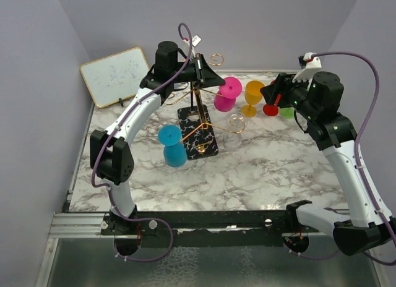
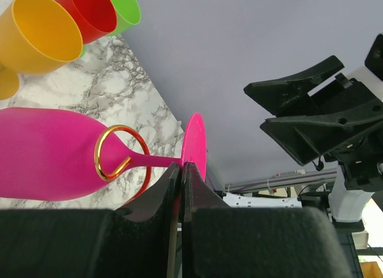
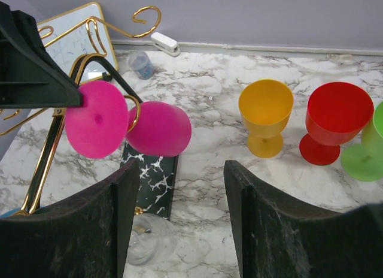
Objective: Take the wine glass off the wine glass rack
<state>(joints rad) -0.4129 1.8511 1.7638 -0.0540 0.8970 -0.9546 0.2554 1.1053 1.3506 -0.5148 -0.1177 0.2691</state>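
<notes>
The wine glass rack (image 1: 199,117) is a gold wire stand on a black white-veined base (image 3: 149,176) at the table's middle. A pink wine glass (image 1: 226,96) hangs upside down from one arm, its stem through the gold hook (image 2: 111,152). My left gripper (image 2: 181,168) is shut on the edge of its round foot (image 2: 195,143); the gripper (image 1: 216,79) reaches in from the rack's left. A blue glass (image 1: 173,146) hangs on the near left arm. A clear glass (image 1: 236,124) hangs at the right. My right gripper (image 3: 179,170) is open and holds nothing, hovering right of the rack.
Orange (image 3: 265,113), red (image 3: 335,119) and green (image 3: 366,151) glasses stand upright on the marble table right of the rack, below my right gripper (image 1: 273,93). A whiteboard (image 1: 115,77) leans at the back left. A small clear cup (image 3: 141,63) and a white clip (image 3: 164,43) lie near the back wall.
</notes>
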